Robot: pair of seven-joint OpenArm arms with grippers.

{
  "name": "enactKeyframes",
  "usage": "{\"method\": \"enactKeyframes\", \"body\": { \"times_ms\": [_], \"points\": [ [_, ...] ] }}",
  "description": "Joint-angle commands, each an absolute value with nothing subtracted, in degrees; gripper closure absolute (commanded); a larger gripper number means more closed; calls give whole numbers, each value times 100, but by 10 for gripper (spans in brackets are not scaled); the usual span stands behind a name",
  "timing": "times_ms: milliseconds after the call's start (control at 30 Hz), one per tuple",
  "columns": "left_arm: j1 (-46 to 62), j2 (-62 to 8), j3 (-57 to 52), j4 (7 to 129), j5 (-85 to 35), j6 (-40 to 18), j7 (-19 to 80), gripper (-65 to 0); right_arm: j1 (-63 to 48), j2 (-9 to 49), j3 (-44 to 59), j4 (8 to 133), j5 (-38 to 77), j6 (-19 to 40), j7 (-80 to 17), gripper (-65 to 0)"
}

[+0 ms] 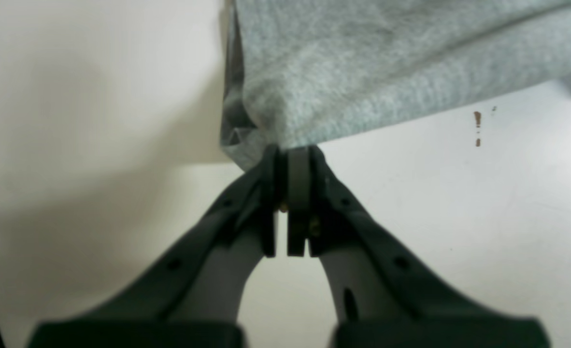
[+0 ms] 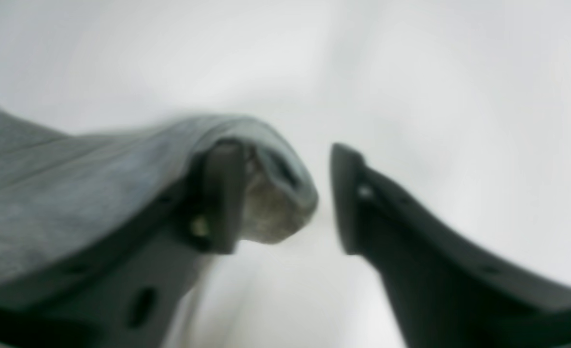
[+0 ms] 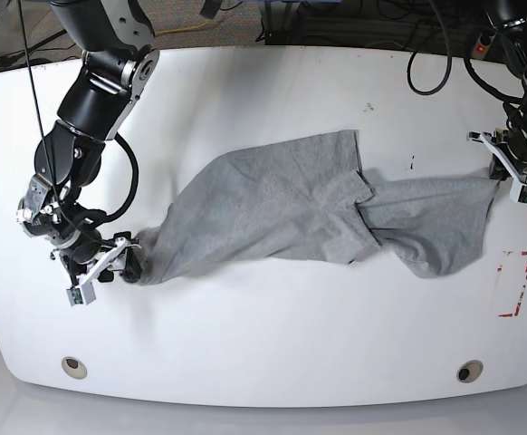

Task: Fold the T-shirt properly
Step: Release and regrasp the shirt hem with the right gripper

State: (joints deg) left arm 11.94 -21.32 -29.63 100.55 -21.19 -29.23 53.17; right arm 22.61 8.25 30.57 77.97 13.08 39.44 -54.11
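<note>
On white table [image 3: 263,344], unlettered grey T-shirt [image 3: 282,213]

The heather-grey, soft cotton T-shirt [image 3: 291,204] lies stretched left to right across the middle of the white tabletop [image 3: 273,344], plain side up, rumpled, its ends drawn into narrow bunches.

T-shirt [image 3: 273,204] soft heathered cloth, matt; table [image 3: 263,335] smooth, white, slightly glossy.

One T-shirt [image 3: 273,208], two grippers
</note>
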Motion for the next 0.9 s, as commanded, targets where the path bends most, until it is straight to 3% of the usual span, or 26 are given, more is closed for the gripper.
{"method": "enactKeyframes", "body": {
  "times_ms": [0, 67, 433, 700, 867],
  "points": [
    [1182, -2246, -2993, 10220, -2158, -2905, 5218, -3, 2396, 954, 3345, 7846, 1710, 3952, -5640, -433],
    [1182, -2246, -2993, 10229, -2158, -2905, 5218, -4, 2299, 971, 3521, 7829, 2035, 3952, -5886, -461],
    [1200, -2237, -3011, 10229, -2158, -2905, 5218, -4, 655, 787, 4031, 7890, 4171, 3899, -6422, -460],
    [1288, -2237, -3011, 10237, -2158, -2905, 5218, -3, 84, 154, 4031, 8171, 4268, 3837, -6360, -458],
    [1314, -2229, -2985, 10246, -2167, -2905, 5218, -3, 48, -101, 3864, 8338, 4268, 3266, -6290, -458]
  ]
}}
